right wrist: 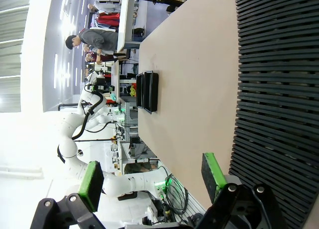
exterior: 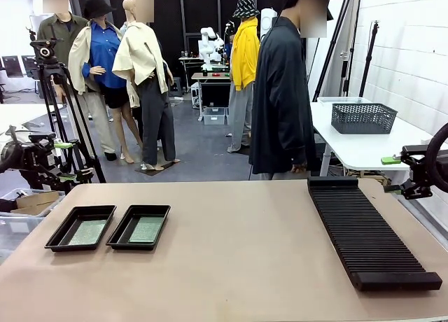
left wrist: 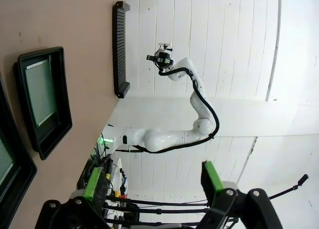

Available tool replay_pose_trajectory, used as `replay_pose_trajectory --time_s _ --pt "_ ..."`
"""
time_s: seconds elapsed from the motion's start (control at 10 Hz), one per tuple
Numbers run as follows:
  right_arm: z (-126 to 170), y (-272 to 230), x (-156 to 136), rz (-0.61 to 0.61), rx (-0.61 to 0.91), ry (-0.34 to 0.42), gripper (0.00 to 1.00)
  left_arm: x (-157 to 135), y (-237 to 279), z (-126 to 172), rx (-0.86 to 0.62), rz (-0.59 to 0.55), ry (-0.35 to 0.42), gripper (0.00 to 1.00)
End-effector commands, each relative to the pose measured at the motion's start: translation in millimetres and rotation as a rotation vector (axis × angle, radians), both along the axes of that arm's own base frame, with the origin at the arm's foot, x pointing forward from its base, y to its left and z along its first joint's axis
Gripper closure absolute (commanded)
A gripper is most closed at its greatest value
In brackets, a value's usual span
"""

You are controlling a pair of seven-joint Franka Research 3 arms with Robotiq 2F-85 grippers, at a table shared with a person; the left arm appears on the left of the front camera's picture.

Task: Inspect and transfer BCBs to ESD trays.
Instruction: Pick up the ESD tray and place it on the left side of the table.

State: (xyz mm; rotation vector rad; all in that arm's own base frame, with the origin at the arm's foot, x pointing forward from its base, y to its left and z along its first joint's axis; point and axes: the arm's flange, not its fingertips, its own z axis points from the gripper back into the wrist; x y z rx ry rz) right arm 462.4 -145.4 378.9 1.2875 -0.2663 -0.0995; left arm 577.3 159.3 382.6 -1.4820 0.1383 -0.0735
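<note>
a: bare tan desk [exterior: 231, 266] sits closest. where are the boards?

b: two black esd trays [exterior: 110, 227] lie side by side, not quite touching, each with a green bcb [exterior: 146, 229] flat on its floor, well apart from both sets of fingers.

a: and the fingers?

b: left fingers [left wrist: 214, 181] stand apart, holding nothing, off the desk edge, trays to their side. right fingers [right wrist: 213, 171] are apart too, holding nothing, with the black ribbed rack [right wrist: 276, 89] just ahead of them.
</note>
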Motion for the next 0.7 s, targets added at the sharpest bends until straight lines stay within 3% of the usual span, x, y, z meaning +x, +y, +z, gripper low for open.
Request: replay_pose_trajectory --time_s 0.0,0.6 --pt "0.0 3.4 -3.5 -0.005 -0.007 0.0 0.0 1.1 0.3 0.9 -0.003 0.015 -0.004 0.0" --pt "0.0 3.4 -3.5 -0.005 -0.007 0.0 0.0 1.1 0.3 0.9 -0.003 0.015 -0.004 0.0"
